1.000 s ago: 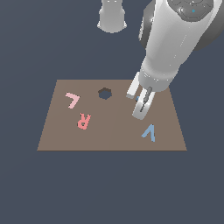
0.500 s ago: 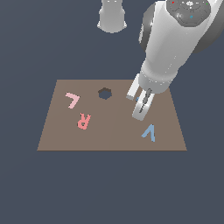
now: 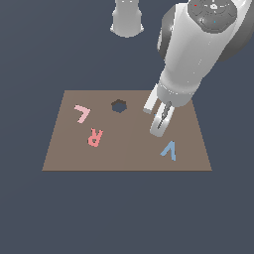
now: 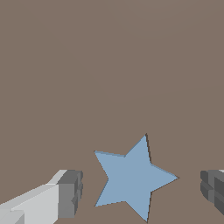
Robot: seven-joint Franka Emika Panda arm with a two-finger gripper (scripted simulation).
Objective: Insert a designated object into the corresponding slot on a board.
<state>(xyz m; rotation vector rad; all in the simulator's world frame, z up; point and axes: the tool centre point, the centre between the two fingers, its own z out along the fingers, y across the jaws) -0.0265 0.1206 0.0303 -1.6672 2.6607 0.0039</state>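
Observation:
In the wrist view, the light-blue star (image 4: 131,177) lies flat on the brown board (image 4: 109,65). It sits between the two fingers of my gripper (image 4: 142,190), which are spread wide and do not touch it. A thin dark line runs along some of the star's edges. No separate star-shaped slot shows in either view, and I cannot tell whether the star sits in it. In the exterior view my gripper (image 3: 154,120) hangs low over the board (image 3: 124,156) towards that view's right and hides the star.
On the board are a dark hexagonal hole (image 3: 118,105), a pale pink L (image 3: 82,113), a pink R (image 3: 94,136) and a blue V (image 3: 169,150) just in front of the gripper. The arm's base (image 3: 127,17) stands behind the board.

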